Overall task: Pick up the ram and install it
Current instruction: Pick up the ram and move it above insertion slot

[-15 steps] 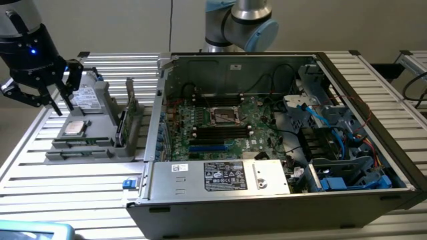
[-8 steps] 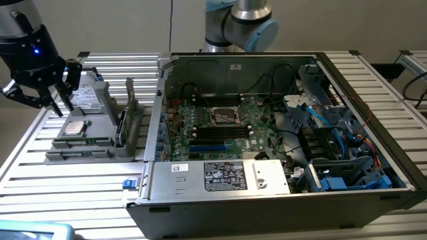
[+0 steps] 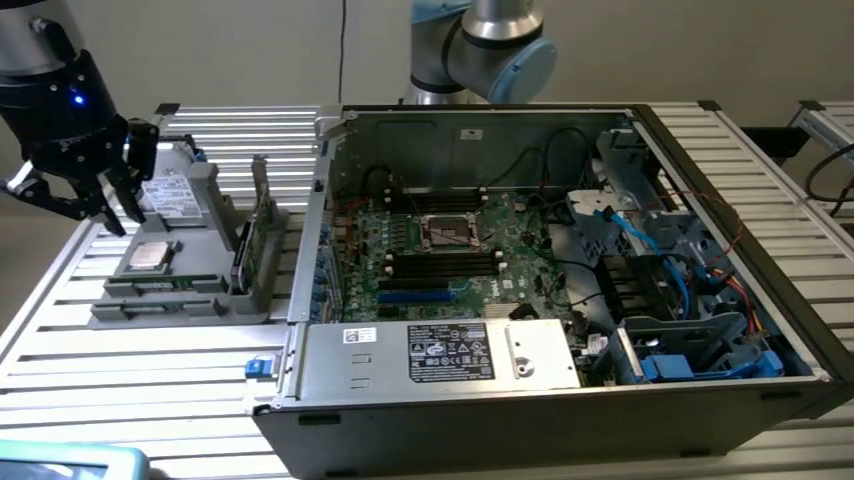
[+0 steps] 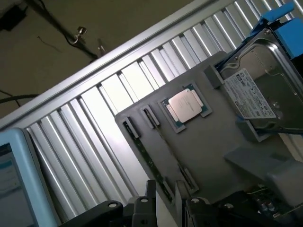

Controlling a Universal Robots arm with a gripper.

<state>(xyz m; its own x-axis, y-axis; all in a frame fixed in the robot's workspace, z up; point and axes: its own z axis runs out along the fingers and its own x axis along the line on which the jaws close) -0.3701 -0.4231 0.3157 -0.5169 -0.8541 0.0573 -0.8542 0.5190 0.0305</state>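
Note:
The ram (image 3: 260,215) is a thin green stick standing on its long edge in a slot of the grey holder tray (image 3: 174,300), at the exterior view's left. In the wrist view the ram (image 4: 144,151) appears edge-on as a narrow green strip, and a second thin stick sits in the neighbouring slot. My black gripper (image 3: 83,205) hangs above the tray's far left end, away from the ram, with its fingers spread and nothing between them. In the wrist view the gripper (image 4: 165,198) is open, just off the near end of the two slots.
The tray also carries a processor chip (image 4: 185,105) and a grey hard drive (image 4: 255,90) in a blue bracket. The open computer case (image 3: 561,400) with its motherboard (image 3: 441,250) fills the exterior view's right. A pale blue screen edge (image 4: 14,179) sits beside the slatted table.

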